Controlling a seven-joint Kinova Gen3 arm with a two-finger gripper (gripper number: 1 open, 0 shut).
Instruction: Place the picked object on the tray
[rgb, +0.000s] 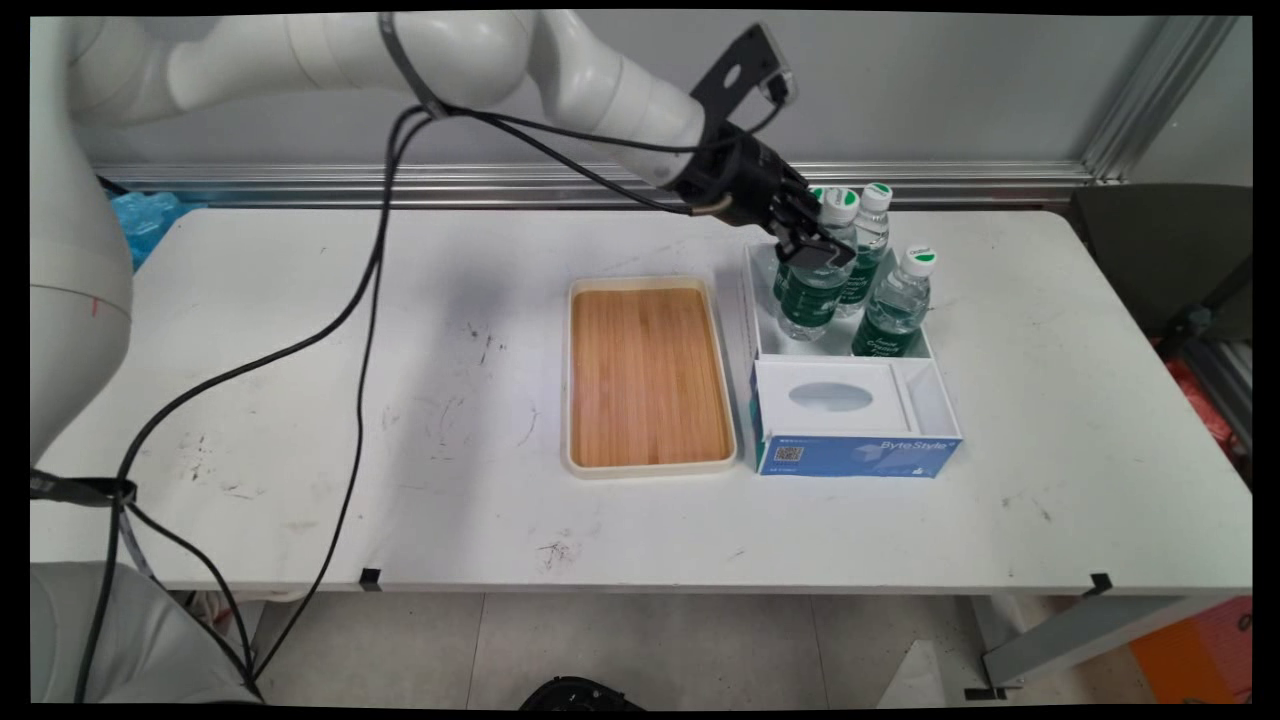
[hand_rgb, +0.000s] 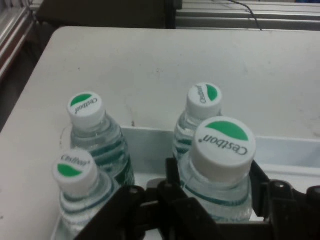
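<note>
Several clear water bottles with green labels and white-and-green caps stand in a white open box (rgb: 753, 310) at the table's back right. My gripper (rgb: 815, 252) reaches down into that box and is shut on the front-left bottle (rgb: 808, 302) just under its cap. In the hand view that bottle (hand_rgb: 224, 142) sits between my two fingers (hand_rgb: 172, 172), which press its shoulders on both sides. It is lifted off the box floor, among the others. One neighbour (hand_rgb: 204, 97) is just behind it and two more (hand_rgb: 85, 107) stand to its right in the main view.
A blue and white tissue box (rgb: 850, 455) adjoins the bottle box on its near side. A white-rimmed wooden tray (rgb: 648, 375) lies just left of both. Black cables (rgb: 365, 330) hang from the arm over the table's left half.
</note>
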